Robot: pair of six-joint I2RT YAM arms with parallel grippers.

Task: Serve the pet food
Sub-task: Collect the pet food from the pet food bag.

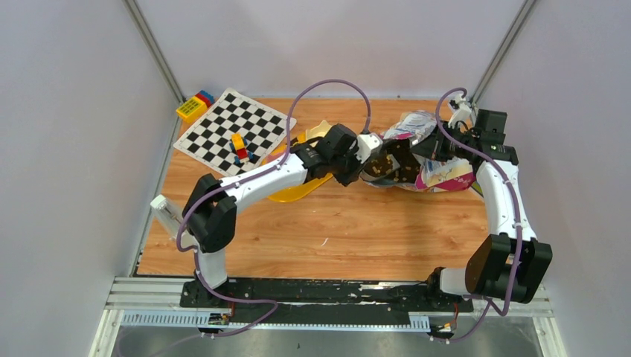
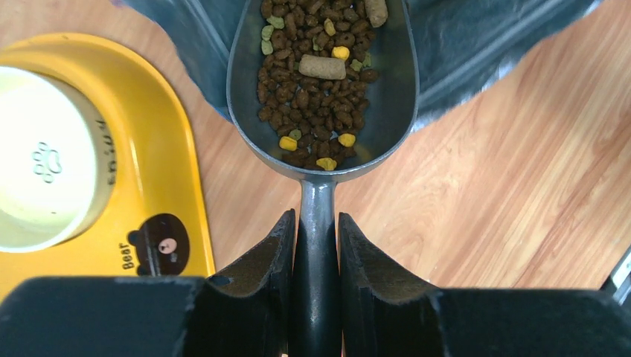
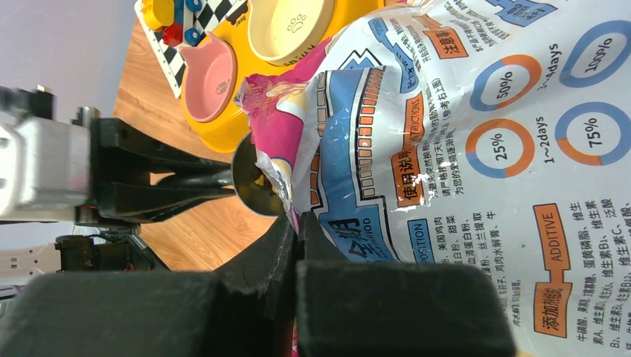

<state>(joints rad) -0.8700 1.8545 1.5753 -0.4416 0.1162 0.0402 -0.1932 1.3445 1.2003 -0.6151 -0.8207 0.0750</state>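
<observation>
The pet food [image 2: 309, 97], brown kibble with a few yellow and green bits, fills the bowl of a grey scoop [image 2: 387, 111]. My left gripper [image 2: 316, 219] is shut on the scoop's handle, and the scoop's bowl sits at the mouth of the glossy blue-and-pink bag [image 2: 476, 44]. From above, the left gripper [image 1: 356, 165] and scoop [image 1: 376, 167] meet the bag [image 1: 439, 175] at the table's back right. My right gripper [image 3: 296, 219] is shut on the bag's [image 3: 461, 149] torn edge, holding the mouth open next to the scoop [image 3: 249, 178].
The yellow double-bowl feeder [image 2: 167, 149] lies just left of the scoop, partly under the left arm [image 1: 294, 192]; it holds a pink bowl [image 3: 208, 74] and a cream bowl [image 3: 290, 26]. A checkerboard [image 1: 234, 130] with toy bricks and a yellow block [image 1: 192, 108] lie at back left.
</observation>
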